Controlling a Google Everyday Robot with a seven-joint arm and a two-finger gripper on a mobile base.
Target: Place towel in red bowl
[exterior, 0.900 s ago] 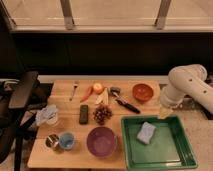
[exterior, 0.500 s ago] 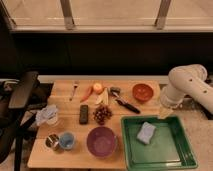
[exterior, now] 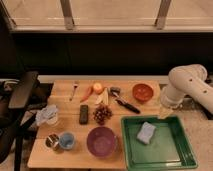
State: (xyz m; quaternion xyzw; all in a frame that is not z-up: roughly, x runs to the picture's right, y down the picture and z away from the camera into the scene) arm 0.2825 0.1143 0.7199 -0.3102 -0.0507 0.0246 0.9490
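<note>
The towel (exterior: 47, 114) is a crumpled pale blue-white cloth at the left edge of the wooden table (exterior: 75, 156). The red bowl (exterior: 142, 91) stands empty at the table's back right. My gripper (exterior: 165, 113) hangs below the white arm (exterior: 186, 86) at the right. It sits just past the table's right edge, over the back right corner of the green tray (exterior: 175, 155). It is right of the red bowl and far from the towel, and it holds nothing that I can see.
A bluish sponge (exterior: 146, 132) lies in the green tray. A purple bowl (exterior: 101, 141), grapes (exterior: 102, 114), a black remote (exterior: 84, 114), a can (exterior: 51, 142), a blue cup (exterior: 66, 141), a carrot (exterior: 86, 93), an orange (exterior: 97, 88) and a black-handled tool (exterior: 125, 104) lie between. A dark chair (exterior: 22, 90) stands left.
</note>
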